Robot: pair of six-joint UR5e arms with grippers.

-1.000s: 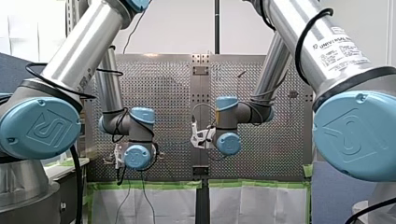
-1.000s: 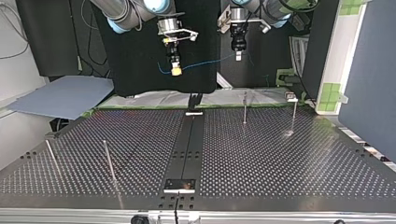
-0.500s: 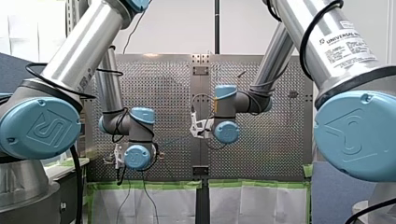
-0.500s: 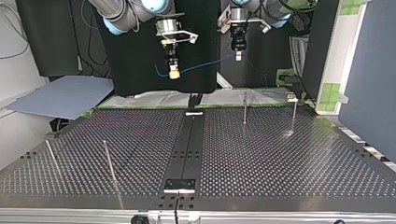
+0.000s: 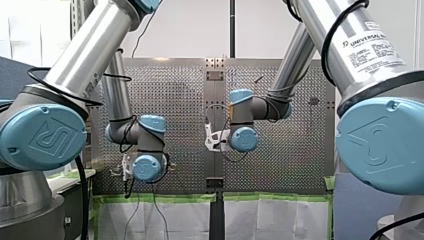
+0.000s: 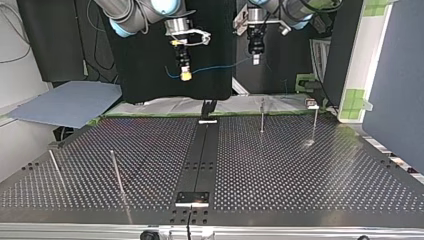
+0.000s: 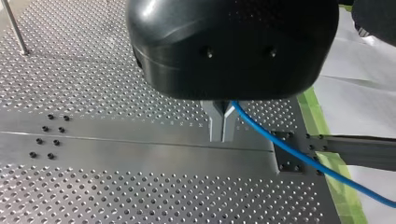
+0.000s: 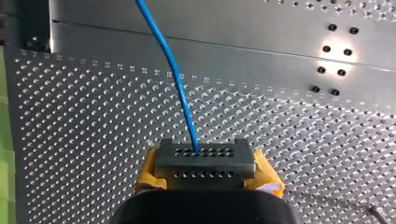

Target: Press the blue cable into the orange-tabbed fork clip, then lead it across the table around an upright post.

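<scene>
The thin blue cable (image 6: 220, 66) hangs in the air between my two grippers, high above the far edge of the perforated table (image 6: 300, 170). My left gripper (image 7: 222, 135), with metal fingers, is shut on the cable (image 7: 289, 151), which trails off to one side. In the top view it (image 6: 255, 60) hangs at the upper middle. My right gripper (image 8: 204, 161), yellow-padded, is shut on the cable (image 8: 175, 70), which runs out ahead of it. In the top view it (image 6: 185, 76) hangs left of centre, a short loose end beyond it. I cannot make out an orange-tabbed clip.
Thin upright posts stand on the table: two at the far right (image 6: 262, 116) (image 6: 315, 122) and two at the near left (image 6: 116, 172) (image 6: 55, 167) of the top view. A dark centre strip (image 6: 202, 155) runs across the table. Green tape (image 7: 322, 116) edges it.
My right gripper has moved up a little in the front view and slightly to the left in the top view, taking the cable with it. My left arm has hardly moved.
</scene>
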